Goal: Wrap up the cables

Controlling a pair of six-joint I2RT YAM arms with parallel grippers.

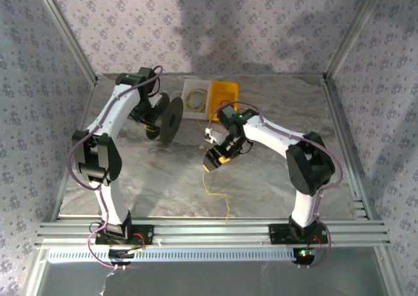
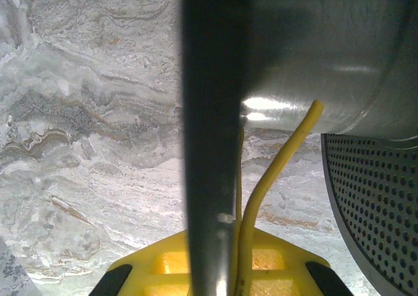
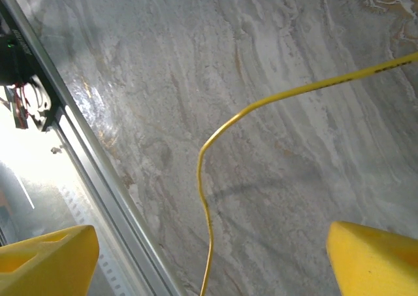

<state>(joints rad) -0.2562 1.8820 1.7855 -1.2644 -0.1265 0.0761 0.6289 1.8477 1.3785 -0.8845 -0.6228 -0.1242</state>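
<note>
The dark grey spool (image 1: 171, 119) stands on edge at the back left of the table. My left gripper (image 1: 153, 126) is shut on its flange (image 2: 212, 132), which runs straight up between the yellow fingers (image 2: 140, 270) in the left wrist view. The yellow cable (image 2: 271, 178) rises beside the flange to the shiny spool core (image 2: 326, 48). My right gripper (image 1: 215, 157) hovers open at mid-table, its fingers (image 3: 46, 260) wide apart. The cable (image 3: 204, 178) hangs loose between them, touching neither, and trails to the front rail (image 1: 226, 211).
A yellow box (image 1: 224, 95) and a white sheet with a small coil of cord (image 1: 195, 100) lie at the back centre. A perforated disc (image 2: 379, 198) sits right of the spool core. The aluminium front rail (image 3: 98, 178) runs along the front edge of the table.
</note>
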